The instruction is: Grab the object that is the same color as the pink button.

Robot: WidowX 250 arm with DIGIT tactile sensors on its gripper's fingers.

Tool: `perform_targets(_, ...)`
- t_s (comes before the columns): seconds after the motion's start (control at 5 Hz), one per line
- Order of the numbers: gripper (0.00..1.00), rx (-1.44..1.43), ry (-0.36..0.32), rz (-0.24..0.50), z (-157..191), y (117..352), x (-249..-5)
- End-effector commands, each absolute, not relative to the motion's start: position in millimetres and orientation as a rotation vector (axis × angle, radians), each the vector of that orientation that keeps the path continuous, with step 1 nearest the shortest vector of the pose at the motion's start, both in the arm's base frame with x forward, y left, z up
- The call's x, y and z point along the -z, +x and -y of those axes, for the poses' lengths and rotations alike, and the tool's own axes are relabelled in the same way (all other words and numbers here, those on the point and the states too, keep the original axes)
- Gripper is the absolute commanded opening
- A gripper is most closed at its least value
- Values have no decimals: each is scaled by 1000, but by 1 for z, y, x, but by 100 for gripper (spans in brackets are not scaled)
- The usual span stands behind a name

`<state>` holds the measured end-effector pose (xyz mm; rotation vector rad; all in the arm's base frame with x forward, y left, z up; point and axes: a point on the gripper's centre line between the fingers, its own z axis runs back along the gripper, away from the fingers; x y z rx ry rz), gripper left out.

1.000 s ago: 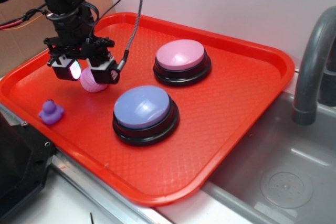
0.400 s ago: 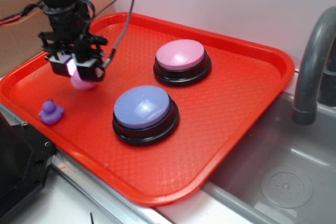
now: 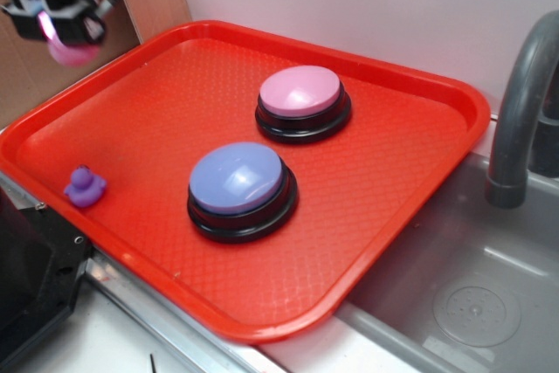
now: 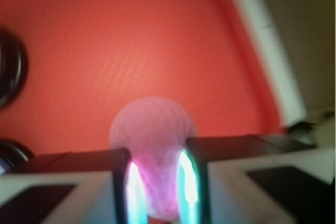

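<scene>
Pink knitted ball (image 4: 153,129) is sitting pinched between the closed gripper (image 4: 157,182), hanging above the red tray (image 3: 376,207).

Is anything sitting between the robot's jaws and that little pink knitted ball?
Nothing visible. The gripper already has the small pink knitted ball pinched between its jaws, lifted above the red plastic tray.
</scene>
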<state>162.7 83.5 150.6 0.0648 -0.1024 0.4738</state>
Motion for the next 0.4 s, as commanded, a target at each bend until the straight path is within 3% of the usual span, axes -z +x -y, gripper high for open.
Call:
perform_targets(0.0, 0, -401, 51, 209, -87, 174, -213)
perform_targets(0.2, 0, -387, 74, 192, -81, 176, -208)
